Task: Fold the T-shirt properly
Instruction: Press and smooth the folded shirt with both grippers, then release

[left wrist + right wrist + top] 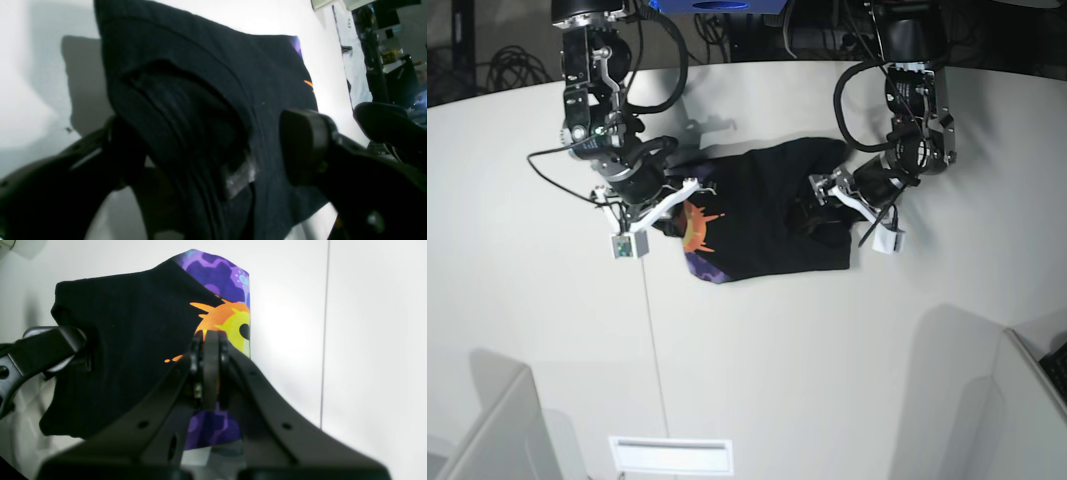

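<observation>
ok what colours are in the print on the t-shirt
The T-shirt print is an orange and yellow sun shape on a purple patterned ground, clearest in the right wrist view.

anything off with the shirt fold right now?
Yes. The T-shirt is a lopsided bundle: edges uneven, the sun print exposed on one side, cloth bunched in ridges between the open left gripper's jaws.

The worktop (757,340) is brightly and evenly lit in the base view, with soft grey shadows beside the arms and at the lower corners. In both wrist views the white surface is bright but mostly not blown out, with grey shadow at the left of the left wrist view. The T-shirt (206,110) reads as a dark mass with clear seams and folds in the left wrist view, casting a shadow at upper left. Near jaws are blurred.
</observation>
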### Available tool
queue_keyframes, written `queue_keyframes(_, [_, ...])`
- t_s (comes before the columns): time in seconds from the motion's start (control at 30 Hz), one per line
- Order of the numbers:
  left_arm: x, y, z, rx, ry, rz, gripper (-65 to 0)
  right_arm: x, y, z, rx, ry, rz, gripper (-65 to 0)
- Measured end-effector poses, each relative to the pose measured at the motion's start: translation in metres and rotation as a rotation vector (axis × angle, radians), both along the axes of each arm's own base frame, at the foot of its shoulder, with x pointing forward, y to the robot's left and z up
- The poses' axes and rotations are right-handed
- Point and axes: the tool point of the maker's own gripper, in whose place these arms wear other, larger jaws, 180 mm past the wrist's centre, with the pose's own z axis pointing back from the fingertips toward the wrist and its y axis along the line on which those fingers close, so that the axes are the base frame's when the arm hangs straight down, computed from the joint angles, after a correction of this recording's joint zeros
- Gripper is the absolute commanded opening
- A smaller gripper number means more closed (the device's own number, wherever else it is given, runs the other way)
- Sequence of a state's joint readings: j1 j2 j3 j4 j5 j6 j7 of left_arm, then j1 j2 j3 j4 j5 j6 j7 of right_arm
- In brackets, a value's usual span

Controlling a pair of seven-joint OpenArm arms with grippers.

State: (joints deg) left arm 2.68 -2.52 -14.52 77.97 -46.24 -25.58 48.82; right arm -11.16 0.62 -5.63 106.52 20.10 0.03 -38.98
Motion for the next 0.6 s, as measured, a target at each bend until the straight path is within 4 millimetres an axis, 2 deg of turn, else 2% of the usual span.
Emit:
queue_keyframes(0.1, [-0.003, -0.002, -0.004, 0.016, 0.015, -0.013, -28.1, 0.001, 0.0, 0.001, 0.001, -0.002, 0.0, -65.0])
queue_keyframes(0.23, [-0.011, -0.023, -0.01, 0.021, 0.045, -0.093, -42.9, 0.001, -0.003, 0.001, 0.004, -0.001, -0.009, -65.0])
queue_keyframes(0.33, [-0.014, -0.028, -0.013, 0.024, 0.061, -0.112, -52.5, 0.006, -0.021, 0.001, 0.001, -0.005, -0.066, -65.0])
queue_keyframes(0.43, [-0.015, -0.019, -0.014, 0.045, 0.066, -0.121, -64.2, 0.007, -0.041, 0.0, -0.016, -0.001, -0.117, -65.0])
queue_keyframes(0.6, [-0.014, -0.006, -0.014, 0.083, 0.075, -0.125, -65.0, -0.001, -0.076, -0.009, -0.031, 0.029, -0.212, -65.0])
